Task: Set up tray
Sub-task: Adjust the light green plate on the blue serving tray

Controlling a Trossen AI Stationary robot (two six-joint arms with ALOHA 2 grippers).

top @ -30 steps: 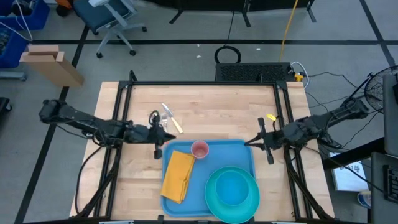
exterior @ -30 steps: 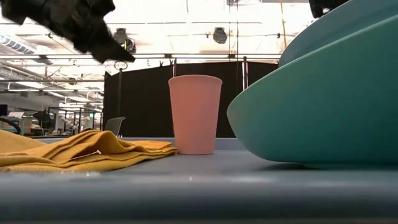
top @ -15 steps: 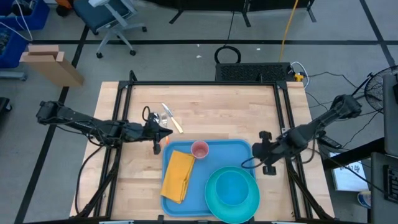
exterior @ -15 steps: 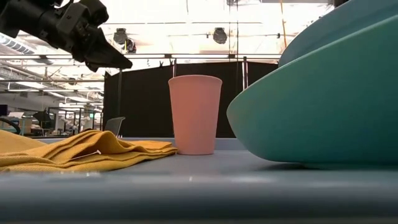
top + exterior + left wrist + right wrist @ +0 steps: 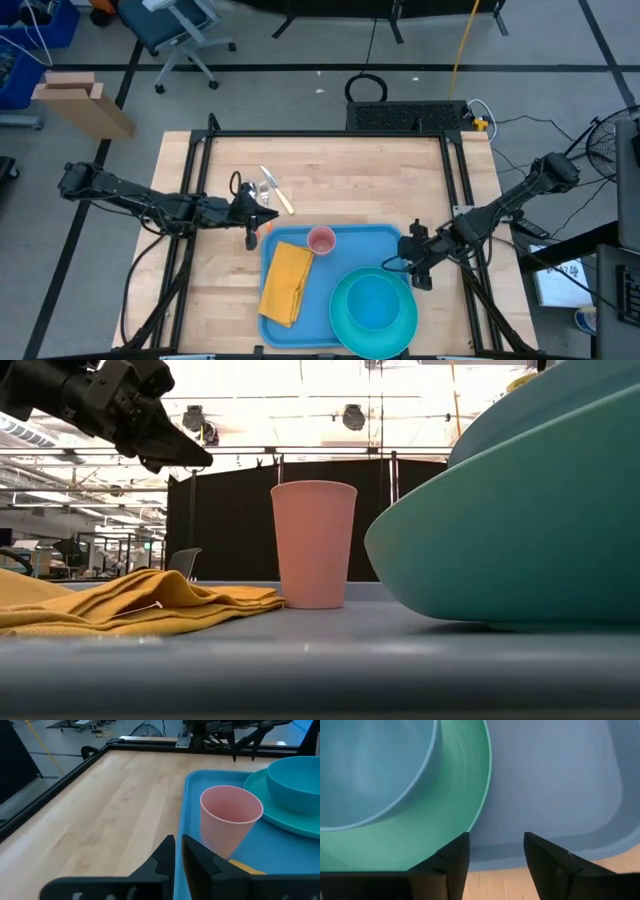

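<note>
Right arm has swung inward and down since a second ago, its gripper now over the tray's right edge; left arm has drawn back slightly toward the table's left.

Left gripper (image 5: 262, 217) hangs above bare wood just off the tray's upper-left corner, arm stretched low and nearly level from the left side; fingers (image 5: 197, 855) pressed together, holding nothing. Loose cutlery (image 5: 274, 189) lies on the wood just behind it.

Tray (image 5: 392, 237) sits at the table's near middle, flat on the wood. On it, left to right: yellow napkin (image 5: 287, 282) folded along the left side, pink cup (image 5: 321, 240) upright near the back rim, teal plate (image 5: 342, 316) with a blue bowl (image 5: 377, 301) on it at the near right.

Right gripper (image 5: 414, 260) points toward the plate from the right, arm bent and angled down; fingers (image 5: 547, 860) spread apart, empty, straddling the plate's rim and tray floor.
</note>
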